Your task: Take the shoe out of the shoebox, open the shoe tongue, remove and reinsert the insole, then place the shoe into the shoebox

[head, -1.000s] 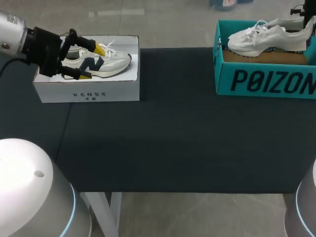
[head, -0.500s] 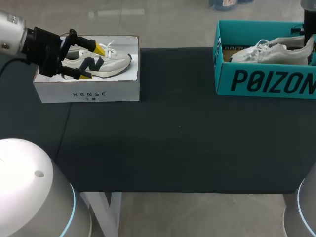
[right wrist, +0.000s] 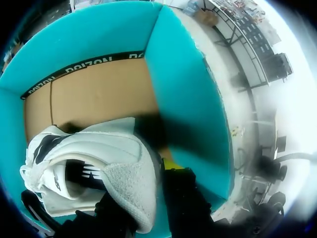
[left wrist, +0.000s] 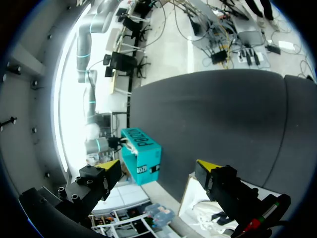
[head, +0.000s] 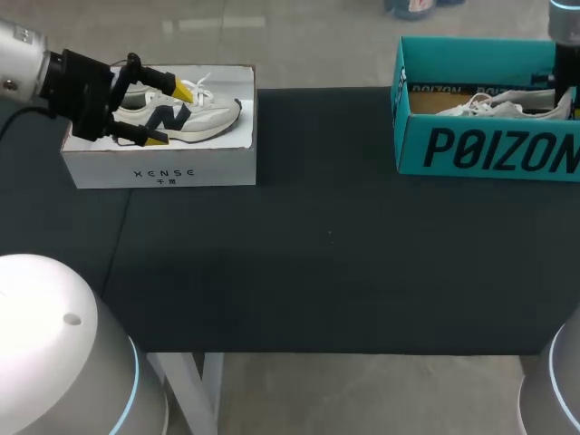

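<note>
Placing step, we judge: our right gripper (right wrist: 146, 198) clamps the heel of the shoe (right wrist: 94, 163), which sits low inside the teal shoebox (right wrist: 188, 89). Next move: release, then lift clear (left gripper (head: 170, 114) hangs wide open over the white shoebox (head: 163, 168)).

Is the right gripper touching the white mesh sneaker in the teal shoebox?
Touching. The right wrist view shows the white mesh sneaker with its heel pinched between the jaws of the right gripper, one against each side, inside the teal cardboard shoebox.

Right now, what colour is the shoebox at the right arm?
Teal, with black lettering; the shoebox shows best in the head view.
</note>
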You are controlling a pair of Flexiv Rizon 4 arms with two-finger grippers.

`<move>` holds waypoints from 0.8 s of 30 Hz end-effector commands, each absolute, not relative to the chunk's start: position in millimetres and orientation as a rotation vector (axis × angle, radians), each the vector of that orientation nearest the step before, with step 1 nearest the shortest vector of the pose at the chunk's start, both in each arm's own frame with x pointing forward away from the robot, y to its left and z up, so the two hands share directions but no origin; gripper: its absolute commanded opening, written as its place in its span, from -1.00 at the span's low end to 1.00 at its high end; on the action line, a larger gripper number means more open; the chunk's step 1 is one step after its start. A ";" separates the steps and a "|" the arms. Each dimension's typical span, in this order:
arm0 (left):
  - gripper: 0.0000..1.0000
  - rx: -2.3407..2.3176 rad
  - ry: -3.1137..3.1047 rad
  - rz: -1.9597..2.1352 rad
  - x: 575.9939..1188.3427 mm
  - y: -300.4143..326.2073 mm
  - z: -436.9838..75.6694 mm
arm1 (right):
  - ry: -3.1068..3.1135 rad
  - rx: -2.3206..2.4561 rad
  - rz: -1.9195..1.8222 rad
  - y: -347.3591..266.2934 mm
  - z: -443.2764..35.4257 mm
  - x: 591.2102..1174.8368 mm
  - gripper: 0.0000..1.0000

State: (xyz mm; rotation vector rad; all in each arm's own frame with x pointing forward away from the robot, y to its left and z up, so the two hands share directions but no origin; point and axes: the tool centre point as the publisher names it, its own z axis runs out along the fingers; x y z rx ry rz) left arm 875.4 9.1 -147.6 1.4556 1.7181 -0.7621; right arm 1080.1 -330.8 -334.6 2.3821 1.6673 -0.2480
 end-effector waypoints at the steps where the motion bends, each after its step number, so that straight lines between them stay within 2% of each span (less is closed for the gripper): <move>1: 1.00 1.458 1.720 -0.761 876.1 8.5 -147.3 | 1.659 2.381 -0.283 -332.1 -349.8 1086.3 -1.00; 9: 1.00 1.458 1.720 -0.761 876.1 8.5 -147.3 | 1.627 2.410 -0.354 -343.2 -365.2 1083.1 -1.00; 10: 1.00 1.458 1.720 -0.761 876.1 8.5 -147.3 | 1.624 2.411 -0.360 -344.0 -365.9 1083.2 -0.54; 11: 1.00 1.458 1.720 -0.761 876.1 8.5 -147.3 | 1.616 2.409 -0.372 -345.0 -366.4 1083.6 -0.16; 13: 1.00 1.458 1.720 -0.761 876.1 8.5 -147.3 | 1.597 2.428 -0.373 -347.8 -364.4 1084.8 0.00; 15: 1.00 1.458 1.720 -0.761 876.1 8.5 -147.3 | 1.587 2.436 -0.366 -350.4 -359.7 1086.1 0.45; 16: 1.00 1.458 1.720 -0.761 876.1 8.5 -147.3 | 1.586 2.437 -0.364 -351.1 -357.1 1086.2 0.56; 18: 1.00 1.458 1.720 -0.761 876.1 8.5 -147.3 | 1.580 2.433 -0.356 -351.1 -350.6 1085.6 0.54; 21: 1.00 1.458 1.720 -0.761 876.1 8.5 -147.3 | 1.575 2.433 -0.328 -350.7 -335.5 1083.9 0.39; 24: 1.00 1.458 1.720 -0.761 876.1 8.5 -147.3 | 1.579 2.445 -0.277 -348.6 -315.1 1082.6 0.43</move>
